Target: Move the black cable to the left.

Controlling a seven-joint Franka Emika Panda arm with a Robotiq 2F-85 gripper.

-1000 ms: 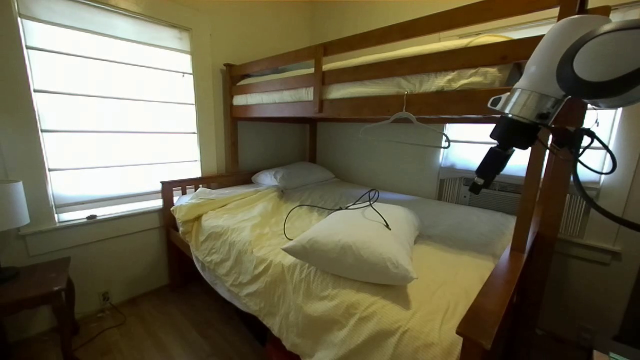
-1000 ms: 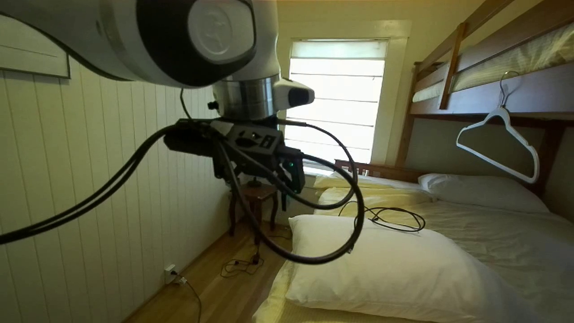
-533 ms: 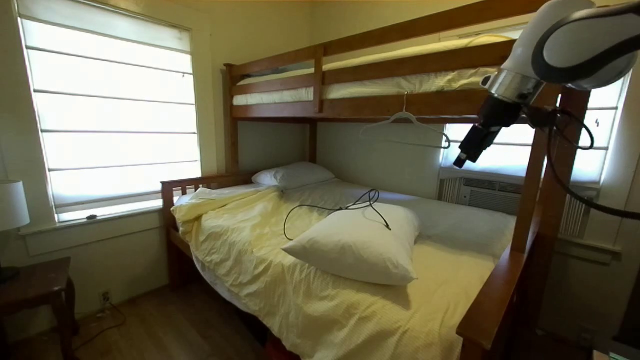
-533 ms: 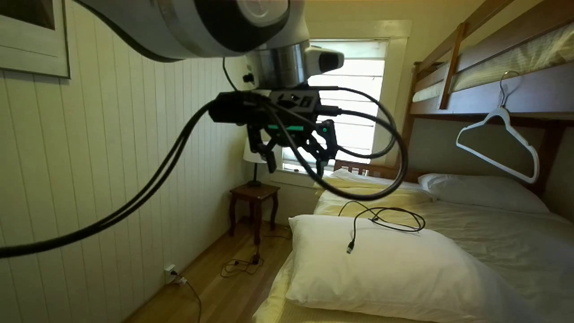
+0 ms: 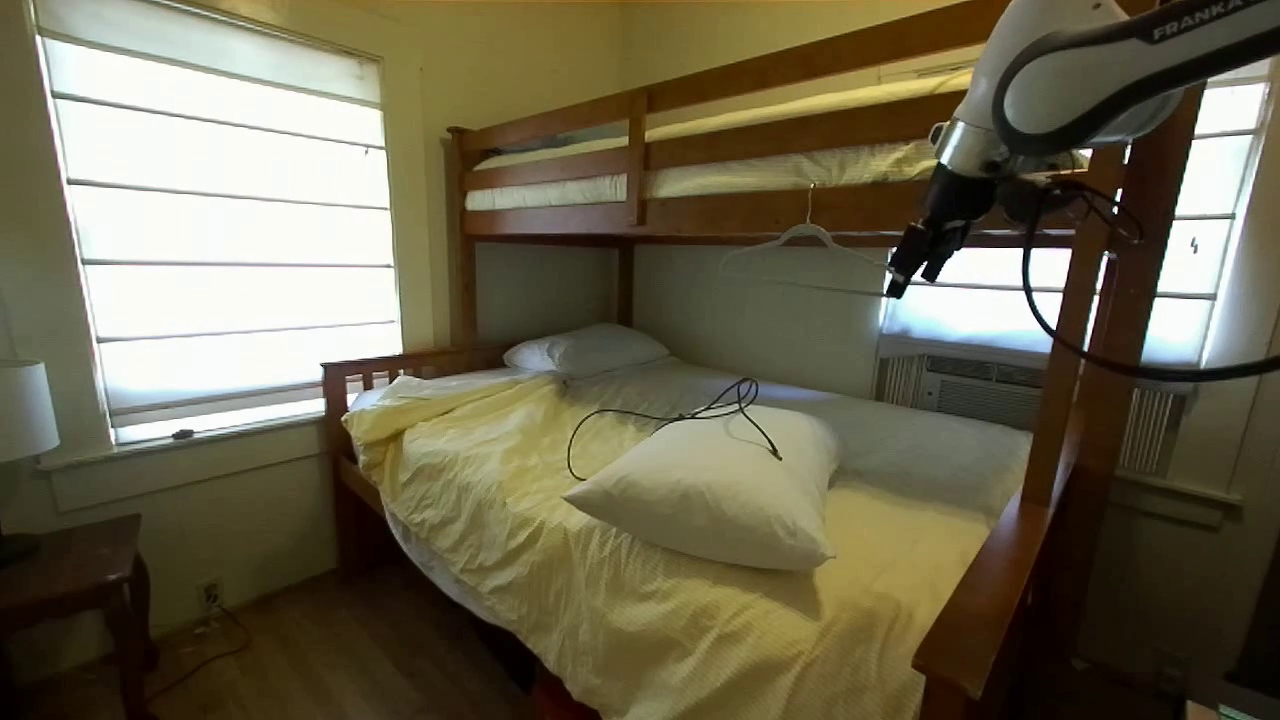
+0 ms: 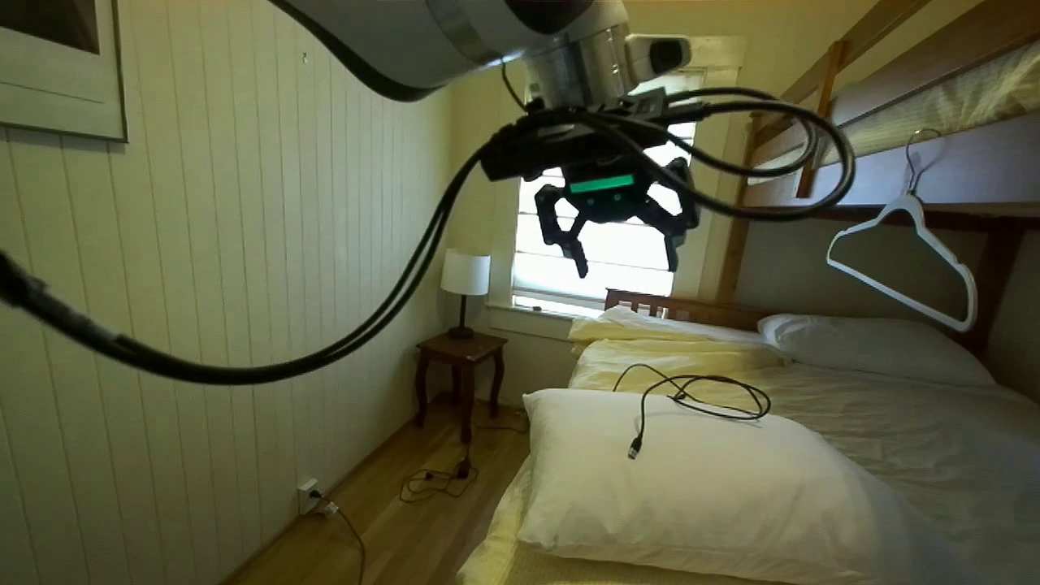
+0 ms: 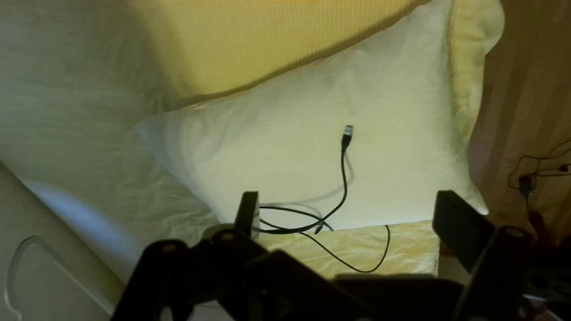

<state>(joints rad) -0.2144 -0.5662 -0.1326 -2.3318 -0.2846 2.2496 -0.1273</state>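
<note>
The black cable (image 5: 690, 415) lies in loose loops over a white pillow (image 5: 730, 500) and onto the yellow bedding behind it. In an exterior view the cable (image 6: 680, 396) shows its plug end on the pillow's near side. My gripper (image 6: 627, 268) is open and empty, high above the bed and pillow; it also shows in an exterior view (image 5: 912, 283). In the wrist view the gripper's jaws (image 7: 348, 194) stand wide apart. The cable (image 7: 290, 230) shows beyond and between them, well below, with part of its loops hidden behind the left finger (image 7: 246, 211).
A white hanger (image 6: 910, 203) hangs from the upper bunk rail (image 5: 760, 212), near the gripper's height. A bed post (image 5: 1065, 400) stands near the arm. The arm's thick black hose (image 6: 244, 374) loops beside the gripper. A nightstand (image 6: 461, 348) with a lamp (image 6: 466, 272) stands at the back.
My arm has risen and moved out over the bed, leftward in one exterior view and rightward in the other. The gripper has turned, so both fingers now show. The cable and pillow have not moved.
</note>
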